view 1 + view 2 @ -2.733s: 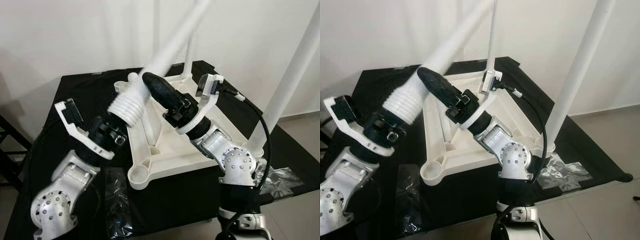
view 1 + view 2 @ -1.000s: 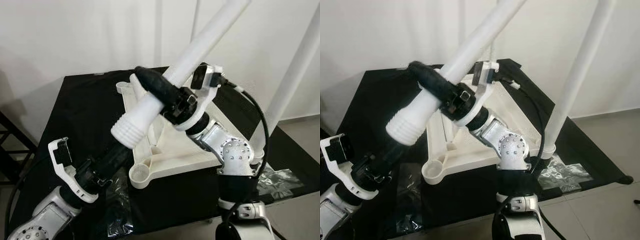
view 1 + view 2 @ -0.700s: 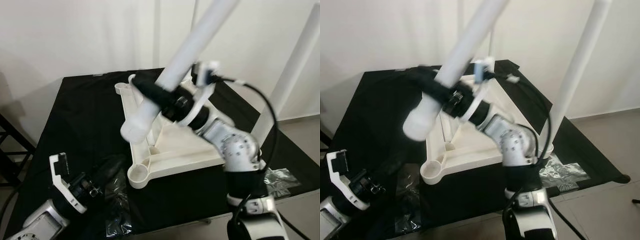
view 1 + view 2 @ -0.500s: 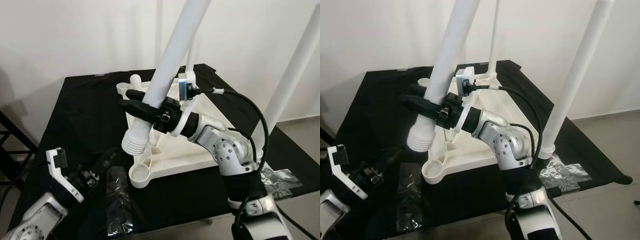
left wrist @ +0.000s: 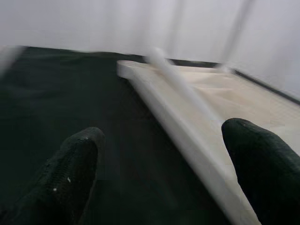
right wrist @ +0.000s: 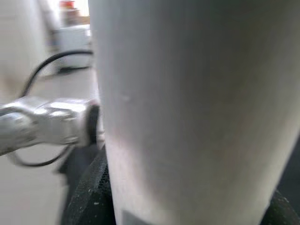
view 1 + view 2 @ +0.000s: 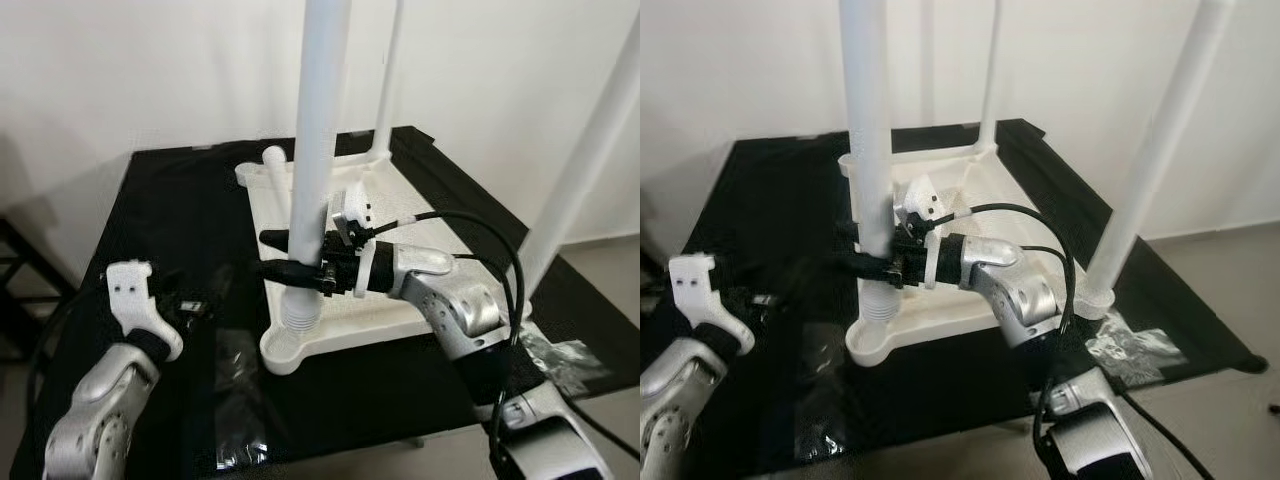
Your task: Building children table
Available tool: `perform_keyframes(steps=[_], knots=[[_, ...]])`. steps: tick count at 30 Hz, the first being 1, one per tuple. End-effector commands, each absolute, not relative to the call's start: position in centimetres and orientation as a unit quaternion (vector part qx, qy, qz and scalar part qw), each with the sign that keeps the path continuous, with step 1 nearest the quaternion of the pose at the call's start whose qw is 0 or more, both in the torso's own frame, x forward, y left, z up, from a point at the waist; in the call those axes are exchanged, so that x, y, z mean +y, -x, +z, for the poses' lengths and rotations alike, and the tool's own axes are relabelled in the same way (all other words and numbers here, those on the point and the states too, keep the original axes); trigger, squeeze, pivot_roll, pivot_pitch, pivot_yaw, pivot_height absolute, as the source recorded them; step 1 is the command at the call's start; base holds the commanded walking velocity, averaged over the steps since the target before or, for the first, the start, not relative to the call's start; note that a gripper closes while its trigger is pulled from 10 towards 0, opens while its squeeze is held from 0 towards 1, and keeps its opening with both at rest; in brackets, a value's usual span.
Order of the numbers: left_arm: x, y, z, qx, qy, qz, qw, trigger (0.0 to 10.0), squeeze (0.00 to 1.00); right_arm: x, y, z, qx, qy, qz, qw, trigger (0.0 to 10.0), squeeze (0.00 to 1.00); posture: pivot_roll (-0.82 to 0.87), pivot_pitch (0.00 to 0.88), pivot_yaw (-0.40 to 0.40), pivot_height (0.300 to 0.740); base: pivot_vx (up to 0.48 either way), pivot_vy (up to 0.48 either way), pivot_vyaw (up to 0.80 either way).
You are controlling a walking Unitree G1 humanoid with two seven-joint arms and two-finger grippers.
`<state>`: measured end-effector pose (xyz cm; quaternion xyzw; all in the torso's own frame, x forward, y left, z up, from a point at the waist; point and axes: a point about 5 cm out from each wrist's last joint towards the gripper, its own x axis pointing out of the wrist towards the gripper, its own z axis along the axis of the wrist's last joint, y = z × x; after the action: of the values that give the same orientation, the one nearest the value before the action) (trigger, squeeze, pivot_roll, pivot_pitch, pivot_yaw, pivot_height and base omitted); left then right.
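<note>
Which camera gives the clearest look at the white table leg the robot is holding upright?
The left eye view: the table leg stands upright in the right hand. The right eye view matches; the right wrist view shows blurred surface; the left wrist view doesn't show that leg.

The table leg (image 7: 318, 150) held upright is smooth white plastic with a soft sheen, ribbed at its threaded lower end. The upturned tabletop (image 7: 400, 215) looks like the same moulded white plastic, matt. The bench (image 7: 170, 215) wears a matt black cloth. Clear, crinkled plastic bags (image 7: 235, 395) near its front edge shine glossily. The right claw (image 7: 290, 262) has matt black fingers; the arms are brushed silver metal.
</note>
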<state>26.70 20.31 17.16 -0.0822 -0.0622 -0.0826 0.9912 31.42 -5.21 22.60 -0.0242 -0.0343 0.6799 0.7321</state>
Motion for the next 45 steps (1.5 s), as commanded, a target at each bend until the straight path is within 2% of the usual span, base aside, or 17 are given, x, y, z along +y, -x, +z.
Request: perform_keyframes(steps=[1,3,6,9,14,20,26,34,45], knots=[[20.4,-26.5,17.6,-0.072,0.052,-0.055,0.994,10.0,0.0,-4.5,-30.7,22.7,-0.044,0.031,0.713,0.7,10.0,0.0,0.04,0.078,-0.029,0.74,0.0,0.0,0.8],[20.4,-26.5,17.7,-0.077,0.042,-0.051,0.995,10.0,0.0,-4.4,-30.6,22.6,-0.044,0.033,0.718,0.693,10.0,0.0,0.04,0.078,-0.029,0.74,0.0,0.0,0.8],[20.0,-26.6,18.4,-0.092,0.018,-0.041,0.995,10.0,0.0,-4.3,-30.7,22.6,-0.037,0.035,0.742,0.669,10.0,0.0,0.04,0.099,-0.036,0.74,0.0,0.0,0.8],[19.7,-26.5,18.5,-0.095,0.011,-0.044,0.994,10.0,0.0,-4.3,-30.9,22.7,-0.035,0.036,0.746,0.664,10.0,0.0,0.05,0.106,-0.038,0.74,0.0,0.0,0.8],[18.4,-26.4,18.7,-0.096,-0.023,-0.072,0.992,10.0,0.0,-5.1,-31.8,23.0,-0.023,0.047,0.754,0.655,10.0,0.0,0.05,0.115,-0.043,0.74,0.0,0.0,0.0],[17.5,-26.1,18.1,-0.079,-0.031,-0.088,0.993,10.0,0.0,-6.0,-32.7,23.2,-0.018,0.062,0.75,0.659,10.0,0.0,0.05,0.115,-0.042,0.74,0.0,-0.371,0.0],[17.3,-26.3,17.8,-0.075,-0.035,-0.077,0.994,10.0,0.0,-6.1,-32.8,22.9,-0.023,0.061,0.743,0.667,10.0,0.0,0.05,0.106,-0.034,0.74,0.0,0.0,0.0],[17.1,-26.0,17.5,-0.073,-0.028,-0.087,0.993,10.0,0.0,-6.3,-33.1,22.3,-0.019,0.053,0.751,0.658,10.0,0.0,0.05,0.101,-0.036,0.74,0.0,0.0,0.0],[16.8,-25.6,17.6,-0.074,-0.042,-0.096,0.992,10.0,0.0,-6.1,-33.9,21.3,-0.005,0.051,0.738,0.673,10.0,0.0,0.06,0.115,-0.039,0.74,0.0,0.0,0.0]])
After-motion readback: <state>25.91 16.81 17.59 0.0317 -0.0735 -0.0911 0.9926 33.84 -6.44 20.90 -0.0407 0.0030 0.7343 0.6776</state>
